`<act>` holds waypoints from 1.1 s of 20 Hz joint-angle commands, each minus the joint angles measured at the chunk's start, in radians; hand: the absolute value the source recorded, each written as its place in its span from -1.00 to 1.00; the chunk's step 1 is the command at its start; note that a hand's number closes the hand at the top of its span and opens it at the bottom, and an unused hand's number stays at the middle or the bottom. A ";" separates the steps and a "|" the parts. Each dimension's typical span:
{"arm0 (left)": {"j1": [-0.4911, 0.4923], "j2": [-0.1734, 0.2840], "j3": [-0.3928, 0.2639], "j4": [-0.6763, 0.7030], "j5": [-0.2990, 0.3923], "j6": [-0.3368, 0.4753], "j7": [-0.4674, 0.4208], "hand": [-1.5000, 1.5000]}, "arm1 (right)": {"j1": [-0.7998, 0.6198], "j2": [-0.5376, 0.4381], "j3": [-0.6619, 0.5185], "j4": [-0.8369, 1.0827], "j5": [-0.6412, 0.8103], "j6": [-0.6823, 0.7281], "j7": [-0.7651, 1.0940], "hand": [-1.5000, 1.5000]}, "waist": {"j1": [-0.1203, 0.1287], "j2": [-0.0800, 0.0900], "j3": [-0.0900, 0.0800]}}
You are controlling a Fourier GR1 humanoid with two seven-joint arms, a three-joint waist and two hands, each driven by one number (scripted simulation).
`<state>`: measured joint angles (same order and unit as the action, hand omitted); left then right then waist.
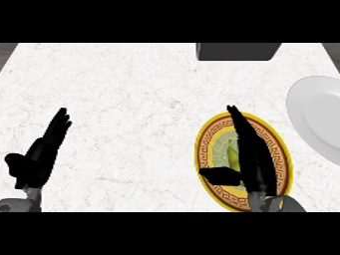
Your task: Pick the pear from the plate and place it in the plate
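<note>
Two plates share the right side of the tabletop (128, 99): a gold-rimmed patterned plate (274, 137) at about five o'clock in the view and a plain white plate (327, 119) toward three o'clock, just beside it but apart. The pear (232, 155) lies in the middle of the patterned plate, green and slim, its long axis running roughly twelve to six.

What the coming grasp turns on is this: the pear sits immediately at nine o'clock of the right robot hand (252, 159), partly tucked under its fingers, between them and the thumb that juts out toward nine o'clock below it. Hand and fruit run nearly parallel. That hand is open, fingers straight and pointing toward twelve o'clock, stretched over the plate; nothing is curled round the pear yet, and I cannot tell whether the fingers touch it. My judgement is that closing thumb against fingers across the pear's narrow width is what remains before lifting and carrying it toward two o'clock to the white plate.

Far off at eight o'clock, the left robot hand (40, 157) rests open, fingers up, well apart from both plates. A dark block (237, 51) sits at the twelve o'clock edge.
</note>
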<state>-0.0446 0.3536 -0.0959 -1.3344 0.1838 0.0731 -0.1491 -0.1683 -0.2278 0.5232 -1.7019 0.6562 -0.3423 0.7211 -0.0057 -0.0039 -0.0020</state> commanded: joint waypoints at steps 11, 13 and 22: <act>0.035 0.004 0.021 -0.032 0.010 -0.053 0.000 0.00 | -0.081 -0.031 0.009 -0.131 -0.128 0.563 0.507 -1.00 | 0.008 0.002 0.001; -0.016 -0.035 0.011 -0.008 -0.020 -0.005 0.004 0.00 | -0.113 -0.043 -0.041 -0.062 -0.163 0.593 0.489 -1.00 | 0.007 0.004 0.001; -0.010 -0.015 0.032 -0.014 -0.018 -0.039 0.025 0.00 | -0.124 -0.040 0.000 0.058 -0.126 0.653 0.517 -1.00 | 0.012 0.004 0.001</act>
<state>-0.0575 0.3333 -0.0718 -1.3485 0.1590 0.0546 -0.1253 -0.2728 -0.2902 0.4953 -1.6906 0.5158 0.2163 1.0904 0.0032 -0.0007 -0.0008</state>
